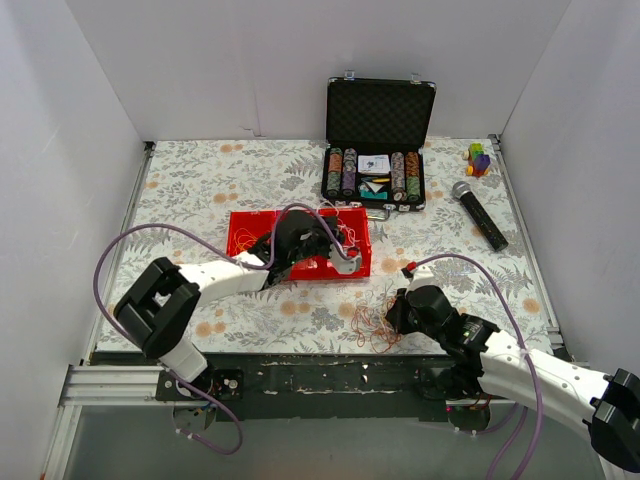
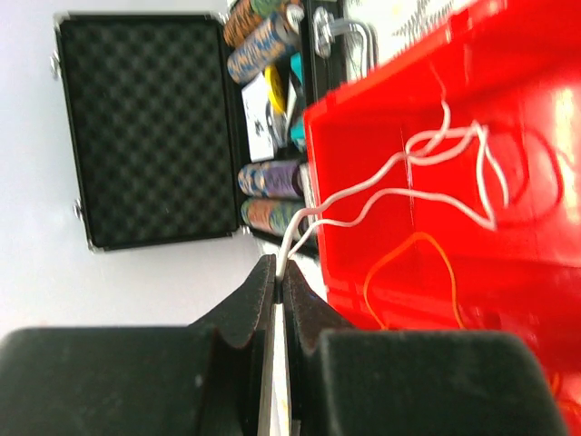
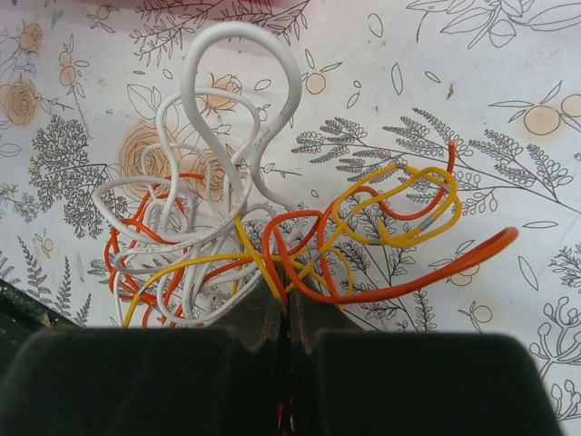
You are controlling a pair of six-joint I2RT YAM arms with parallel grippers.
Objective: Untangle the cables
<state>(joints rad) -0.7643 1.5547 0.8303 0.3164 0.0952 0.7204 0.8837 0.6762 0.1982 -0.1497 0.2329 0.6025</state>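
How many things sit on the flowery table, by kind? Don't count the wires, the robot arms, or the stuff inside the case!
Red bin: 1
Black case: 1
Microphone: 1
Colourful block toy: 1
Total: 4

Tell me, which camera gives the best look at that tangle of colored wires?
The right wrist view: the cables fill it, white, orange and yellow loops each distinct. The top view shows only a small orange scribble on the table. The left wrist view misses the clump, showing one white strand leading into the red bin.
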